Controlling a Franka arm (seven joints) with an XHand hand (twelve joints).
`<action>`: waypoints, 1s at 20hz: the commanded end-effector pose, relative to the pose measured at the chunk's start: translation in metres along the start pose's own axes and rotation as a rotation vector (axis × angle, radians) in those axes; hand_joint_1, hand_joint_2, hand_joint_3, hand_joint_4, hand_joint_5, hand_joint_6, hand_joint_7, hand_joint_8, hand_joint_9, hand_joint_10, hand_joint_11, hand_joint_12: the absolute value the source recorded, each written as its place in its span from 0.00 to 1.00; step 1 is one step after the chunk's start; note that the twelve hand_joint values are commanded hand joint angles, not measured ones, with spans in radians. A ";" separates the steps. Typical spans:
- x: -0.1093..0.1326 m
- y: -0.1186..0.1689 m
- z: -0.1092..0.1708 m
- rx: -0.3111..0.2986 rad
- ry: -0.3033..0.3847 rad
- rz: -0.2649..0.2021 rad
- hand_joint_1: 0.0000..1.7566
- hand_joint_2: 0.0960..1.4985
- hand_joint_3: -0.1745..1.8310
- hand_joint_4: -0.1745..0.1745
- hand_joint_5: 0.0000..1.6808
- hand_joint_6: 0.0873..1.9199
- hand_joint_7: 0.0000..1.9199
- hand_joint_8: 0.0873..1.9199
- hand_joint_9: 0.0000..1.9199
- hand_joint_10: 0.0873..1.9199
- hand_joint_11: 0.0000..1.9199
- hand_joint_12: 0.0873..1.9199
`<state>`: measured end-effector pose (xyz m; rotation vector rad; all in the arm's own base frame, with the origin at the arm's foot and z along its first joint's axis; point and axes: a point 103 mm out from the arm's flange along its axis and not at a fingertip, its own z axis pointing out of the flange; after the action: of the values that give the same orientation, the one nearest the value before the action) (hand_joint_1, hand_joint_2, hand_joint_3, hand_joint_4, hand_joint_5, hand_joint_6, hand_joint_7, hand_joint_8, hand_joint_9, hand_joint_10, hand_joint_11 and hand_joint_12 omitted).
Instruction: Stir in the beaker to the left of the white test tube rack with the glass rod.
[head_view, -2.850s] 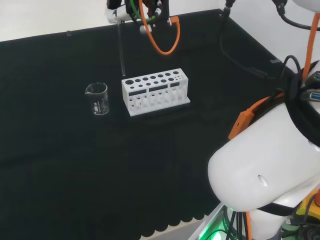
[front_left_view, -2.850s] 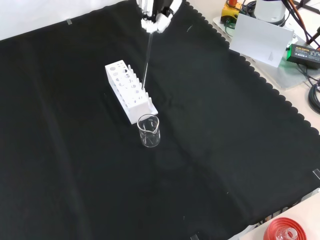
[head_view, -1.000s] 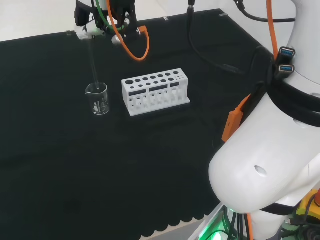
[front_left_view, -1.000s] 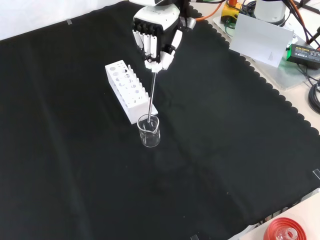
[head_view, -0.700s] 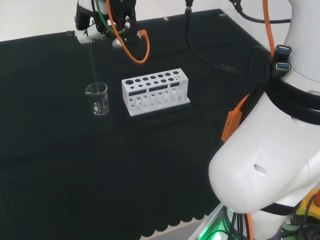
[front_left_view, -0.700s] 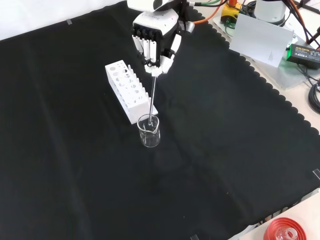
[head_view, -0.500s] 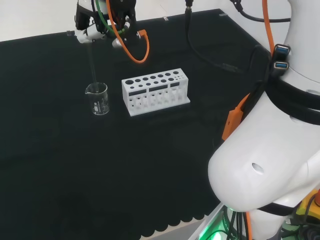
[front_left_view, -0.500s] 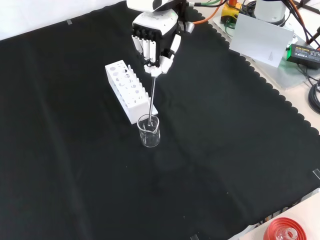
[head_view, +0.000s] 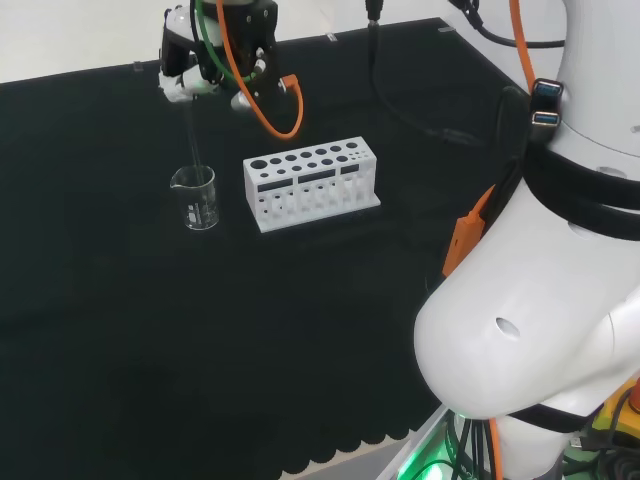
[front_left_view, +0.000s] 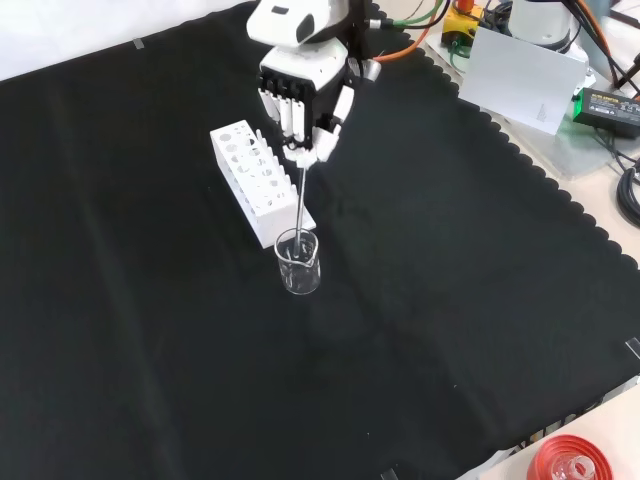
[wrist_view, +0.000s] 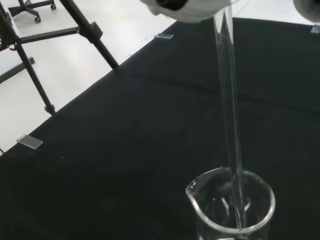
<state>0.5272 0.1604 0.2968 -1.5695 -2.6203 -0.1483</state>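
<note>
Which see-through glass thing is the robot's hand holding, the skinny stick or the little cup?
The skinny stick, the glass rod. The hand pinches its top, and its lower end dips into the beaker, which stands alone on the cloth.

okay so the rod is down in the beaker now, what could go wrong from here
1. The beaker is small, clear and stands free on the black cloth; a wide stirring sweep of the glass rod against its wall could tip or slide it.
2. The white test tube rack stands close beside the beaker, so a shifted beaker or a swinging rod might knock it.
3. The hand pinches only the rod's top end, so the long rod might slip or tilt in the grip.
</note>
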 end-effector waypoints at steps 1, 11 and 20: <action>-0.005 -0.006 0.035 0.027 0.000 0.002 0.76 0.66 0.00 0.00 0.86 0.00 0.81 0.06 0.98 0.04 0.90 0.17; 0.017 0.003 0.047 0.057 -0.010 -0.039 0.76 0.66 0.00 0.00 0.86 0.00 0.81 0.06 0.98 0.04 0.90 0.18; -0.009 0.024 0.040 0.058 0.003 -0.043 0.76 0.66 0.00 0.00 0.87 0.00 0.81 0.06 0.98 0.04 0.90 0.18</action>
<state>0.5377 0.1806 0.2593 -1.5013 -2.6429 -0.0817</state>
